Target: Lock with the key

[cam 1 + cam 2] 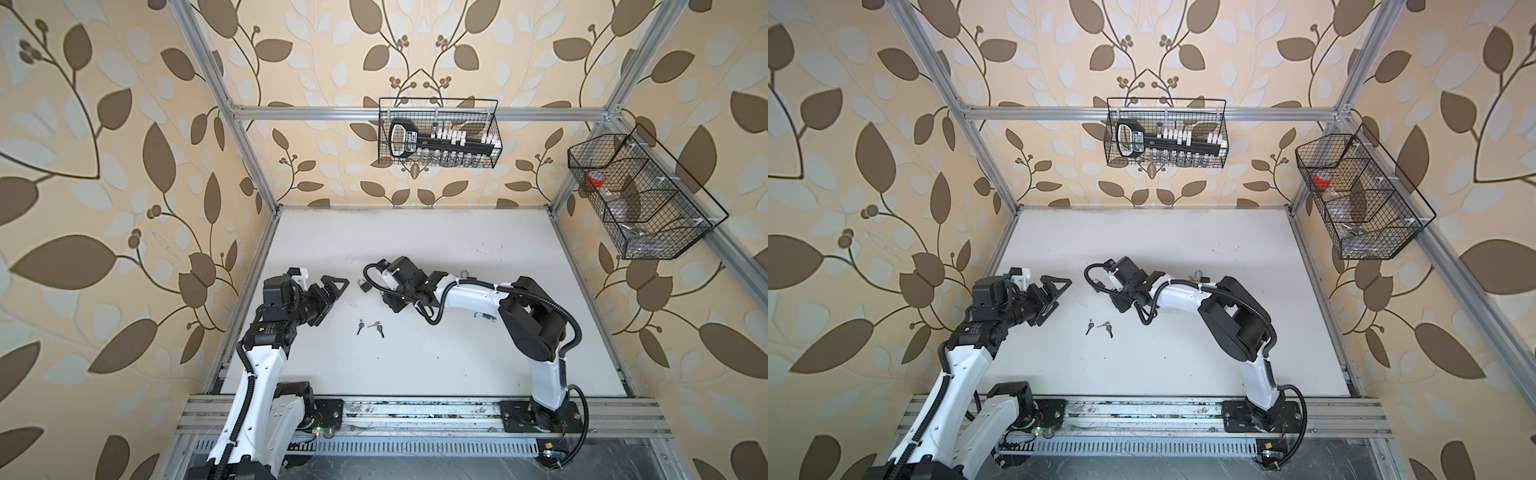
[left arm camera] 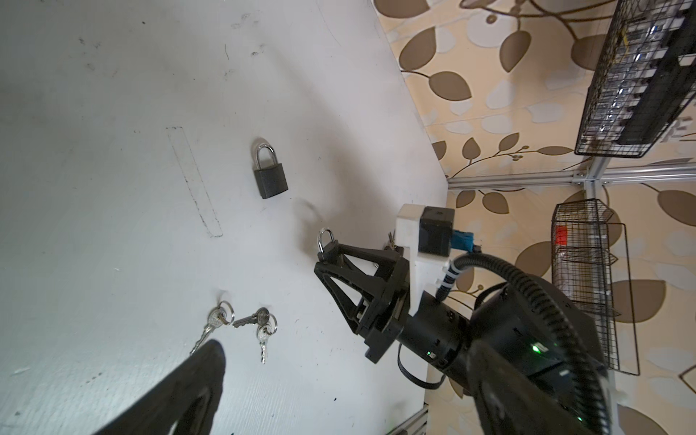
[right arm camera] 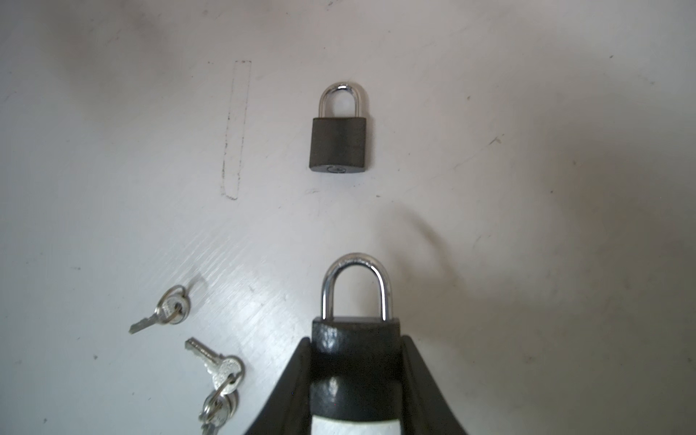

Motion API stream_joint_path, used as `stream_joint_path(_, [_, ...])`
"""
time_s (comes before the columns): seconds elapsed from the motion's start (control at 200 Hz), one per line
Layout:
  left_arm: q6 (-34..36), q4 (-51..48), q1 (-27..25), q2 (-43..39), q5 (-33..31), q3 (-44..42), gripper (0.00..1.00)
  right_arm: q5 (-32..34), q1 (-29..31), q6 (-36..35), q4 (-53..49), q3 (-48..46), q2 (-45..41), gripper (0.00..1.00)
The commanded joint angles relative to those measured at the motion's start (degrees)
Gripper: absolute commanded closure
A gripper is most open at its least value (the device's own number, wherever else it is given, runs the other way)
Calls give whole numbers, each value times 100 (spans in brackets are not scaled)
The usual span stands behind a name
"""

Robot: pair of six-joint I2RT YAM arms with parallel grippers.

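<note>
Currently, the white worktop carries every loose item. Two containers hang above it: a wire basket on the back rail and a side basket on the right-hand rail.

My left arm reaches in from the left. Its jaws are fully released, spread wide and grasping nothing, just left of the free padlock and apart from it.

My right arm reaches toward the middle. Its jaws are clenched on the body of the held padlock, a black unit. Its chrome shackle points away from the wrist, and both shackle legs meet the body.

The free padlock, also black, lies flat on the worktop between the two sets of jaws. In the right wrist view its keyway end faces the held padlock, with a clear gap between the two.

The task keys lie flat on the worktop, nearer the front edge than both padlocks, untouched by either set of jaws. A single key on a ring lies just beside a key pair sharing a ring.
</note>
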Motion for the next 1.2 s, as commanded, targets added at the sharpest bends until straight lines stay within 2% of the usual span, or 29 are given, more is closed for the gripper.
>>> stream_joint_path(0.0, [-281, 631, 229, -75, 619, -145, 1, 91, -60, -136, -306, 509, 277, 100])
stream_joint_path(0.105, [-357, 902, 397, -89, 868, -247, 1, 90, -96, -227, -531, 882, 546, 100])
stream_joint_path(0.435, [-296, 719, 577, -135, 1027, -171, 1, -71, -114, -295, -968, 1591, 1143, 100])
stream_joint_path(1.195, [-223, 656, 599, -109, 1107, -76, 1, -14, -251, -335, -1024, 1819, 1529, 91])
